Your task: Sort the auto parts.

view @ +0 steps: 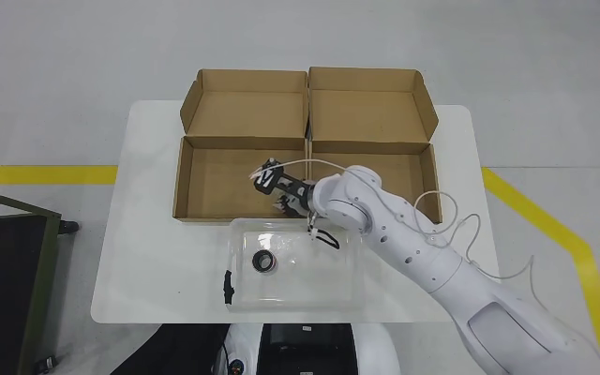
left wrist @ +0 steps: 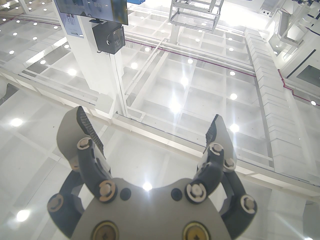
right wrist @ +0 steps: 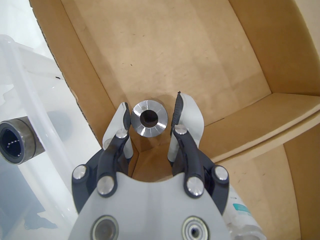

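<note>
The right gripper (right wrist: 151, 107) hangs above the brown cardboard box (right wrist: 162, 38), its fingers a little open around the small shiny silver metal ring (right wrist: 138, 113), one touching and one just apart, likely because this part belongs here.

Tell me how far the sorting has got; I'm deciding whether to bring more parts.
Done: nothing visibly sorted yet. In hand: a metal sleeve at the right gripper, over the left box's near corner; whether it is gripped or let go, I cannot tell. Left: a bearing in the clear bin. It looks early.
</note>
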Tool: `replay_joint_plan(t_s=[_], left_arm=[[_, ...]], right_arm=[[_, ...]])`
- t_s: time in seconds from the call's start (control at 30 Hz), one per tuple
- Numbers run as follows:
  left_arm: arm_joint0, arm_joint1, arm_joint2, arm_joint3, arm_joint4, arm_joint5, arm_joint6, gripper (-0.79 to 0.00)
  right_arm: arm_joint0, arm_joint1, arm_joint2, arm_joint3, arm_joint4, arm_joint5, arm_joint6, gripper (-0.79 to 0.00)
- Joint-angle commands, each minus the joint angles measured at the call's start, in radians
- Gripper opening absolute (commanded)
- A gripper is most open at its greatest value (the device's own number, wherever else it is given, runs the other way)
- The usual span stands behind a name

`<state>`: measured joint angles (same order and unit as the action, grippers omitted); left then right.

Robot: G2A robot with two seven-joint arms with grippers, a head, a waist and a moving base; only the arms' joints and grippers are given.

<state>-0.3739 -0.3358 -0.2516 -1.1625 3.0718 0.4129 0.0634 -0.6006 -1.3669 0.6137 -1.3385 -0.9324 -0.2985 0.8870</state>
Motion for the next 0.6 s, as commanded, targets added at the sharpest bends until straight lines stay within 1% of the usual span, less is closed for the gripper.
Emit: replay_joint_plan(t_s=[0.0, 0.17, 0.3, 0.57], left_arm=[[0.000, 0.000, 0.000, 0.000, 0.000, 0.000, 0.000, 0.000], [0.000, 0.000, 0.000, 0.000, 0.000, 0.000, 0.000, 0.000], [0.000, 0.000, 0.000, 0.000, 0.000, 0.000, 0.000, 0.000], [0.000, 0.000, 0.000, 0.000, 0.000, 0.000, 0.000, 0.000]], right_arm=[[-0.001, -0.001, 0.005, -0.006, -0.002, 0.000, -0.001, -0.440], [-0.007, 0.001, 0.034, -0.050, -0.007, -0.003, -0.015, -0.416], [-0.017, 0.007, 0.063, -0.113, -0.015, -0.010, -0.022, -0.425], [-0.075, 0.026, 0.112, -0.301, -0.042, -0.066, -0.030, -0.416]])
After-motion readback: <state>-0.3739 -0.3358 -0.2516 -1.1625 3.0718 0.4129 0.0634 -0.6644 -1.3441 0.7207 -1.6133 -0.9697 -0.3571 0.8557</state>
